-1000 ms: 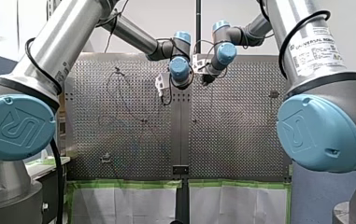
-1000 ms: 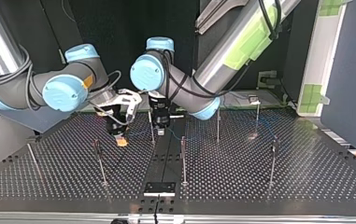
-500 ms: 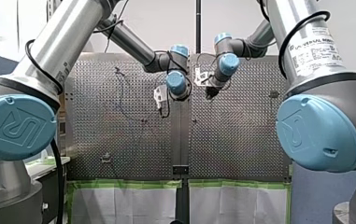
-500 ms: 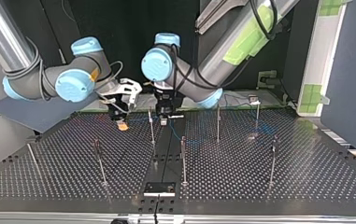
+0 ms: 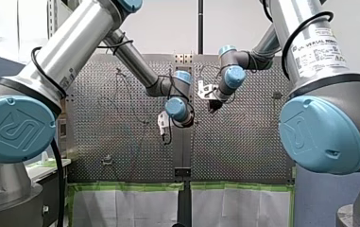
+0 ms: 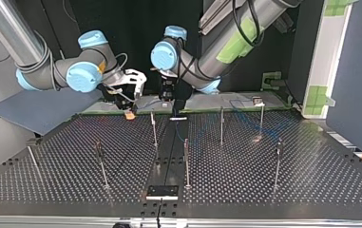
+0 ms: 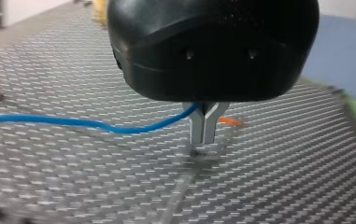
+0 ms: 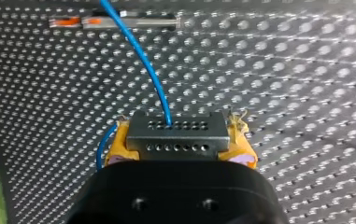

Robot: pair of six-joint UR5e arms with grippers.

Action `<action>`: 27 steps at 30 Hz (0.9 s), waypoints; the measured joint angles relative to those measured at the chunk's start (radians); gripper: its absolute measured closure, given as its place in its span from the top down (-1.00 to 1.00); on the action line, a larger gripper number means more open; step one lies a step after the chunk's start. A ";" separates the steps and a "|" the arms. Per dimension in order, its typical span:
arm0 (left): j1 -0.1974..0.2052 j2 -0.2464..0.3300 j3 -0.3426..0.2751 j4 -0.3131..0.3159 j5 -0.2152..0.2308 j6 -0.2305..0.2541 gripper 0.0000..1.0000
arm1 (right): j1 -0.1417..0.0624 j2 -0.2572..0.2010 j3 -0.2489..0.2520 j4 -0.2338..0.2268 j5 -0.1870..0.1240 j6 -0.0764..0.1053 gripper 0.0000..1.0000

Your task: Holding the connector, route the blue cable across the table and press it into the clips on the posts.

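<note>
Posts (image 6: 186, 161) number seven; left tool (image 7: 203, 139) pinches the one blue cable (image 7: 96, 124), right tool (image 8: 180, 150) clamps its connector (image 8: 175, 127).

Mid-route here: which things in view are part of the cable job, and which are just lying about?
In the job: blue cable; connector, held by my right gripper; my left gripper, shut on the cable; posts.
Lying about: black plate at the top view's near table edge; grey-blue sheet at that view's left.
</note>
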State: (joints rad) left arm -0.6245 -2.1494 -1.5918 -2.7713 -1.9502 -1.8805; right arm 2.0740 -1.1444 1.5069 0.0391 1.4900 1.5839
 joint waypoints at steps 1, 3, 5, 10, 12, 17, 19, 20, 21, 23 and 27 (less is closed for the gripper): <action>-0.001 -0.005 -0.009 0.009 0.003 -0.002 -1.00 | -0.002 0.000 0.008 -0.008 0.000 0.003 -1.00; -0.001 -0.011 -0.029 0.025 0.008 -0.004 -1.00 | -0.006 0.001 0.020 -0.021 -0.001 0.009 -1.00; 0.000 -0.014 -0.050 0.039 0.016 -0.006 -1.00 | -0.010 0.003 0.031 -0.039 -0.001 0.015 -1.00; 0.009 -0.015 -0.085 0.078 0.050 -0.025 -1.00 | -0.020 0.015 0.039 -0.058 -0.005 0.021 -1.00; 0.011 -0.015 -0.084 0.088 0.062 -0.033 -1.00 | -0.023 0.027 0.040 -0.060 -0.007 0.019 -1.00; 0.016 -0.017 -0.063 0.099 0.090 -0.049 -1.00 | -0.033 0.053 0.040 -0.073 -0.019 0.022 -1.00; 0.019 -0.019 -0.052 0.101 0.101 -0.057 -1.00 | -0.035 0.056 0.040 -0.076 -0.022 0.023 -1.00; 0.022 -0.019 -0.045 0.102 0.105 -0.060 -1.00 | -0.035 0.057 0.040 -0.077 -0.023 0.023 -1.00; 0.025 -0.020 -0.040 0.103 0.107 -0.061 -1.00 | -0.036 0.058 0.040 -0.078 -0.024 0.024 -1.00; 0.031 -0.020 -0.032 0.103 0.113 -0.063 -1.00 | -0.042 0.062 0.040 -0.084 -0.030 0.027 -1.00; 0.056 -0.020 -0.020 0.102 0.135 -0.067 -1.00 | -0.059 0.081 0.040 -0.101 -0.048 0.031 -1.00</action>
State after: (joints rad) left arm -0.5684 -2.1693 -1.6119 -2.6688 -1.8148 -1.9475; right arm 2.0152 -1.0636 1.5472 -0.0618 1.4420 1.6152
